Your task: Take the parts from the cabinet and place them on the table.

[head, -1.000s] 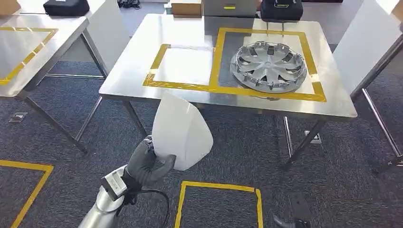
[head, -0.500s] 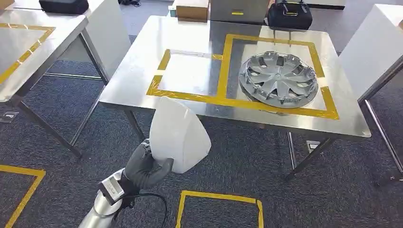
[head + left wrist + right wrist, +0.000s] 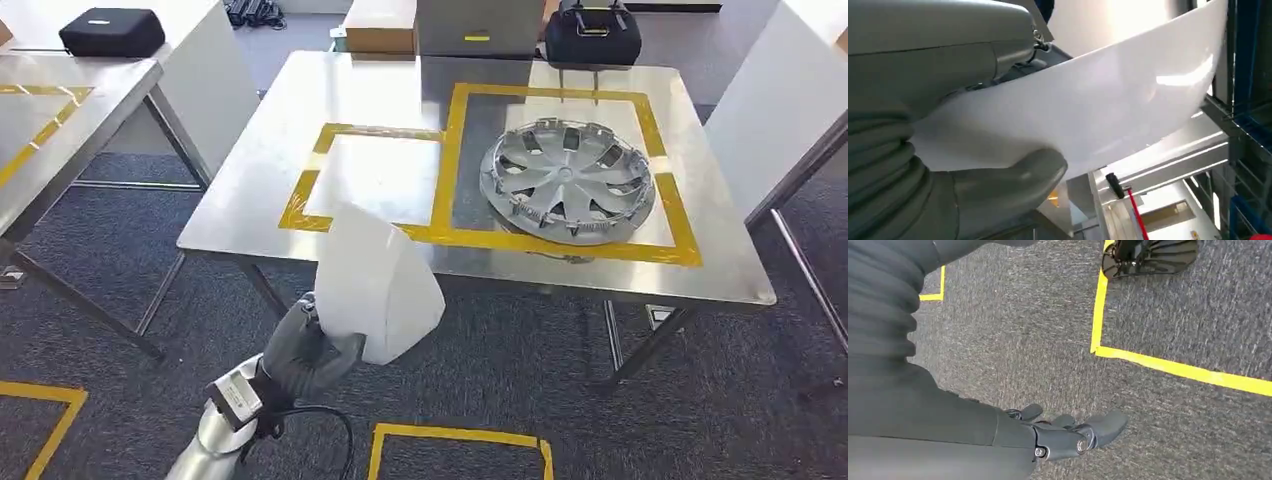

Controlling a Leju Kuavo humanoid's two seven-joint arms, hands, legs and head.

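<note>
While our left hand [image 3: 300,352] grips the white curved part [image 3: 378,282] just short of the table [image 3: 250,190], near its small taped square, our right hand [image 3: 1068,432] hangs over carpet, fingers [image 3: 1108,425] loose, holding nothing.

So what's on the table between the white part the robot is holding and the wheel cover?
Just yellow tape on bare table, seen in the head view, between the white part and the wheel cover.
</note>
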